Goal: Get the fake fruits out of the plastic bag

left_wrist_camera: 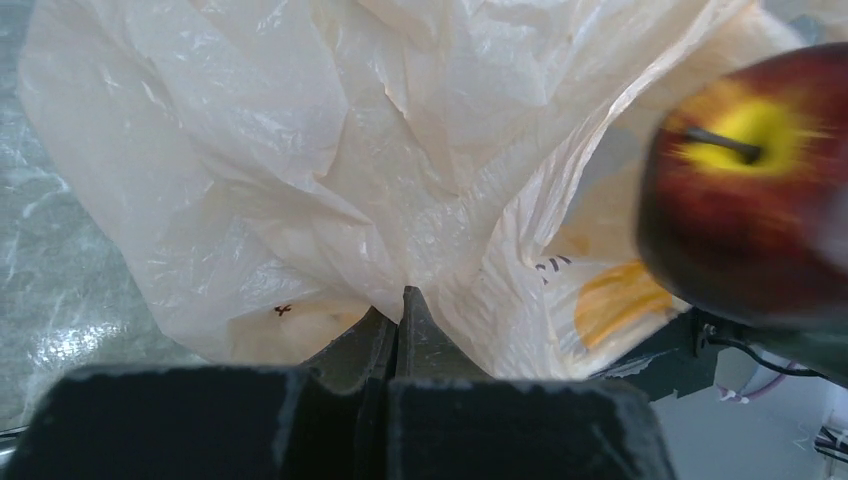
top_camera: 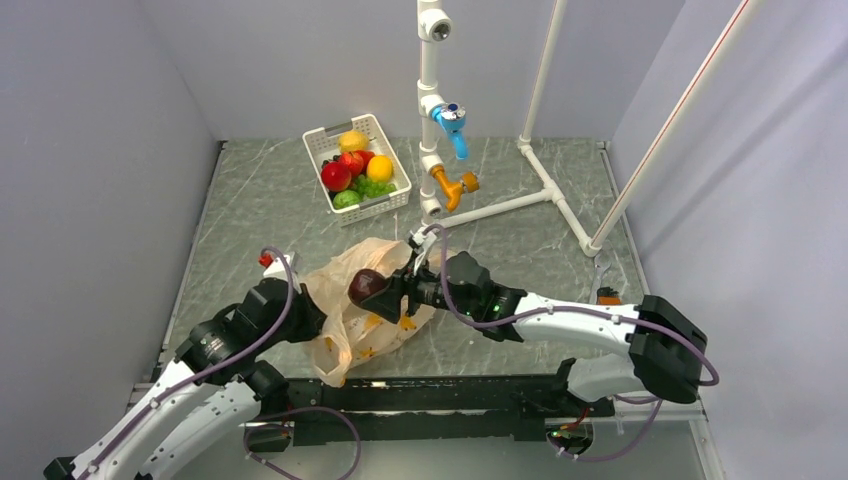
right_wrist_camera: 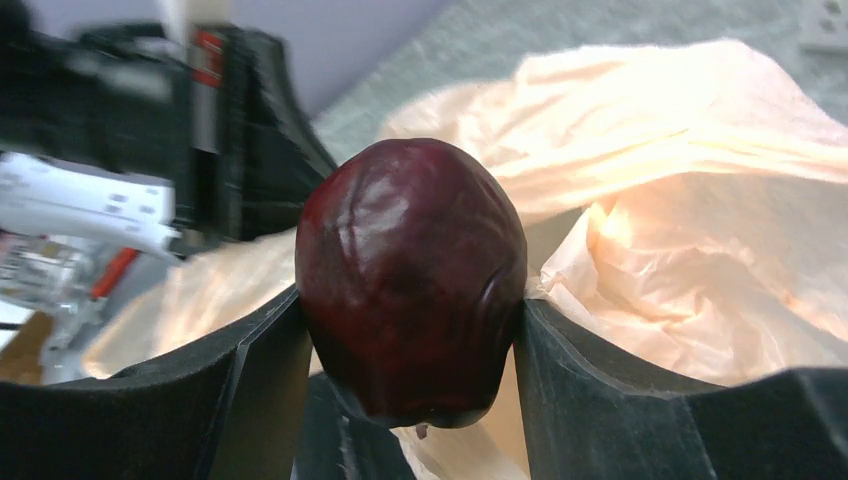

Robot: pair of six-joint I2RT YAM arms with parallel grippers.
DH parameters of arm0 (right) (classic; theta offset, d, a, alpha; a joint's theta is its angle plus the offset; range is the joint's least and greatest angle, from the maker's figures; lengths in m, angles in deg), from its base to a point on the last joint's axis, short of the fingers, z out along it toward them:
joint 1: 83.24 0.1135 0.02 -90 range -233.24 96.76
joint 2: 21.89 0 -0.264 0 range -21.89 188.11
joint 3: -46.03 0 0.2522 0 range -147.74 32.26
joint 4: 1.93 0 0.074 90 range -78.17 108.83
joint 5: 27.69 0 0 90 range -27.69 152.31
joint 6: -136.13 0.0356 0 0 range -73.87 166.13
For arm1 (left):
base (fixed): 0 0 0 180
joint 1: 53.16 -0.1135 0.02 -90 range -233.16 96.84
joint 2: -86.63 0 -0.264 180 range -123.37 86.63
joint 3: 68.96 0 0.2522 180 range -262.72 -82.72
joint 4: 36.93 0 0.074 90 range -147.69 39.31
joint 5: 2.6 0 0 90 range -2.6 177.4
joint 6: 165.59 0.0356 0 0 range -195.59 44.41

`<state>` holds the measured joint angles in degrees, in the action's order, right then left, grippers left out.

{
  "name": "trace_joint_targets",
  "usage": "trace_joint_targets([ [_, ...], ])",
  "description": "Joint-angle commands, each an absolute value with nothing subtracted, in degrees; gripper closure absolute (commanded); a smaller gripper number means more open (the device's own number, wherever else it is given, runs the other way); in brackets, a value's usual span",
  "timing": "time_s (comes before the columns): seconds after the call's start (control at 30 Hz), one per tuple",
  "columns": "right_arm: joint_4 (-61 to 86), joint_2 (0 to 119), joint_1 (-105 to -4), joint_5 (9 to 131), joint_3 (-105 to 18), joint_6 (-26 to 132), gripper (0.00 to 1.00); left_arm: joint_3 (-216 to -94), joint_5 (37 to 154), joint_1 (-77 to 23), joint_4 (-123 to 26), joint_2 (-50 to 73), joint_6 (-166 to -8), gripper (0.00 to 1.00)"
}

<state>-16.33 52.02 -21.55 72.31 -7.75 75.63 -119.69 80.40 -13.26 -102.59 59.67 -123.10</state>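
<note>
The left gripper has its jaws pressed together on a fold of the plastic bag, pinching the thin peach film at its near edge. The rest of the bag spreads crumpled ahead of those fingers on the marbled table. Just ahead and left of the fingertips a small dark mark shows on the film, too small to read. Ahead and to the right lies the bag's yellow print with a few dark strokes above it, partly folded under and not legible. Far beyond both grippers stands a white basket holding a red apple, a round green fruit, a green grape bunch, a lemon and an orange fruit. Anything lower in the basket is hidden. The dark maroon fruit sits clamped between the fingers of the right gripper, whose jaws stand fairly wide around it. It is above the bag's mouth, and its bottom shows whole between the fingers. In the left wrist view it is blurred and cropped at the right edge. Beyond the right gripper, a white pipe carries a blue tap and an orange tap.
</note>
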Motion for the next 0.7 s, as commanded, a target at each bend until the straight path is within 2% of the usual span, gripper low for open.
trace_joint_targets([
  [0.0,-8.6,56.0,-21.6,66.3,-9.7,71.1,0.58,-122.2,77.8,-13.1,-102.8,57.2,-122.8,1.0],
  [0.3,-3.7,63.7,-21.5,58.8,-8.2,67.7,0.43,-113.0,89.4,-13.1,-88.1,47.0,-123.5,1.0],
  [0.4,-2.5,63.1,-21.1,58.7,-7.7,67.9,0.32,-110.7,89.9,-13.1,-86.0,44.5,-123.7,1.0],
  [0.53,2.7,60.1,-19.0,54.4,-8.5,66.1,0.09,-109.4,88.4,-13.1,-86.0,44.5,-123.8,1.0],
  [0.67,7.2,56.0,-15.9,51.5,-10.6,64.0,0.01,-108.7,88.6,-13.1,-85.5,45.1,-123.8,1.0],
])
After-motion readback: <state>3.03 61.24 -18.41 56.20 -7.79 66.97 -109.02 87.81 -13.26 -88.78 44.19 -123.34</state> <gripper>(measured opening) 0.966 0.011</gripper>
